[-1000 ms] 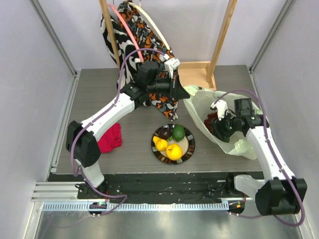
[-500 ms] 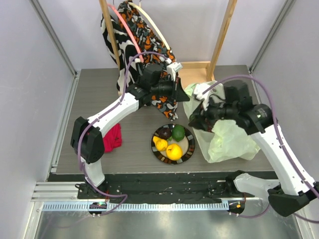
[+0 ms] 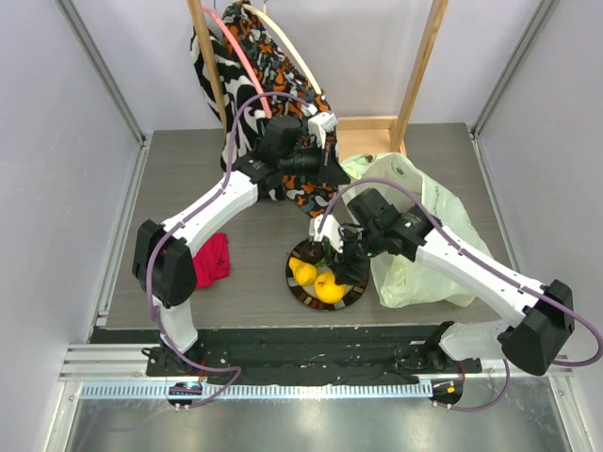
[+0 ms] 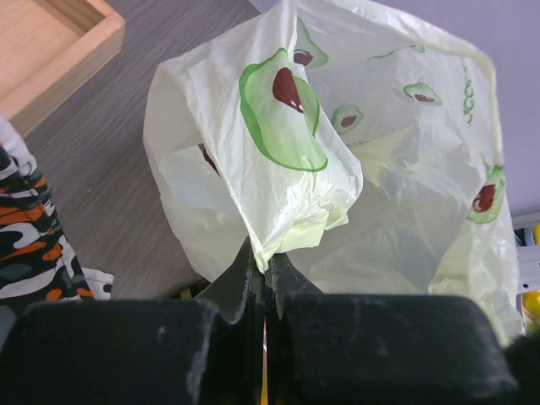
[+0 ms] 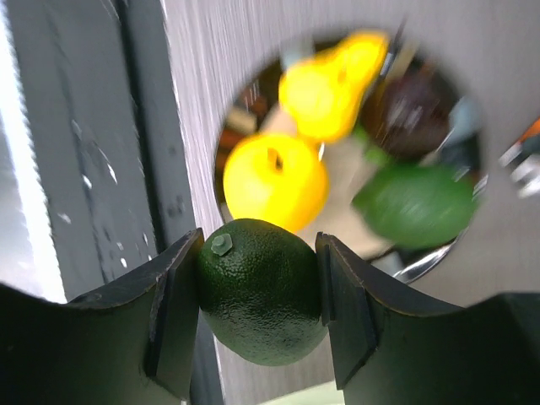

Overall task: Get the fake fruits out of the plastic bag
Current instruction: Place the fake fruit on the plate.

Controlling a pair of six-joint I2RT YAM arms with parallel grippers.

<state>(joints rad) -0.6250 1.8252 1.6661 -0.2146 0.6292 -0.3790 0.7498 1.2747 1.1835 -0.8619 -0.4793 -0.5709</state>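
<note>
Left claw pinching plastic bag tight, right claw half-spread, gripping green fruit

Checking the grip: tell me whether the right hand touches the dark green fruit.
Touching. The right wrist view shows the right hand closed on the dark green fruit, both fingers pressed against its sides.

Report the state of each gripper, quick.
Left gripper: closed, pinching a fold of the plastic bag.
Right gripper: closed on a dark green fruit, holding it.
</note>
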